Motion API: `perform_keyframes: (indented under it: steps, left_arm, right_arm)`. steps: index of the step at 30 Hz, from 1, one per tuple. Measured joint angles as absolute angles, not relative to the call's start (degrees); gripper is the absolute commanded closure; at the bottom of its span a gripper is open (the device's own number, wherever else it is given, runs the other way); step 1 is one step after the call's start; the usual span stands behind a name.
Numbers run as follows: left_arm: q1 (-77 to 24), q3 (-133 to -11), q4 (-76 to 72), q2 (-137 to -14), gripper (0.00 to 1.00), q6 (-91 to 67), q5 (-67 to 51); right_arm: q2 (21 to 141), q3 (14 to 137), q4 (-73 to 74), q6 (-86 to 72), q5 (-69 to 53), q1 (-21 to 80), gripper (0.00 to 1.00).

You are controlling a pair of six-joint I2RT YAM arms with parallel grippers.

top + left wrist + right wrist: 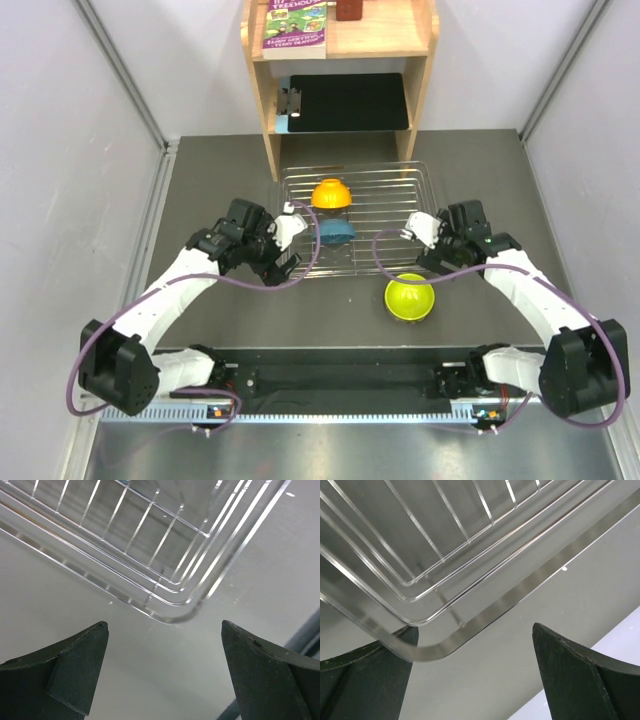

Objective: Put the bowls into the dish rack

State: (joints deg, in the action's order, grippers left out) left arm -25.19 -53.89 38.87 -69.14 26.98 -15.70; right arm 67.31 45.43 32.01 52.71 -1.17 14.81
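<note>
While left end effector [164,626] & right end effector [474,628] are hanging spread, empty, lime-green bowl [410,298] is looking light, rigid, slick; prob. best pinching its rim.

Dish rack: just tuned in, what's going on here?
The orange bowl and blue bowl sit in the dish rack; the lime-green bowl is on the table by its near right corner. Both grippers are open and empty: left gripper at the rack's near left corner, right gripper at its near right.
</note>
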Motion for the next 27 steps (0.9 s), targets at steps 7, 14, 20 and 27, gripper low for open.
perform_keyframes:
  steps: [7, 14, 20, 27]
  left_arm:
    - [-25.69, -53.71, 35.09, -72.64, 0.01, 26.63, -11.97]
    - [-25.96, -53.71, 33.58, -75.59, 0.01, 25.71, -9.93]
    - [-26.04, -53.93, 32.88, -76.82, 0.01, 25.39, -7.57]
    - [-26.09, -55.61, 32.62, -79.68, 0.01, 24.95, -3.95]
  right_arm:
    - [68.14, 45.87, 30.09, 51.24, -0.86, 14.81, 0.03]
    - [70.04, 46.57, 28.27, 50.46, -0.67, 14.76, 0.03]
    - [71.37, 47.35, 26.63, 49.65, -0.69, 14.74, 0.02]
    - [72.4, 47.92, 25.56, 48.34, -1.61, 14.72, 0.02]
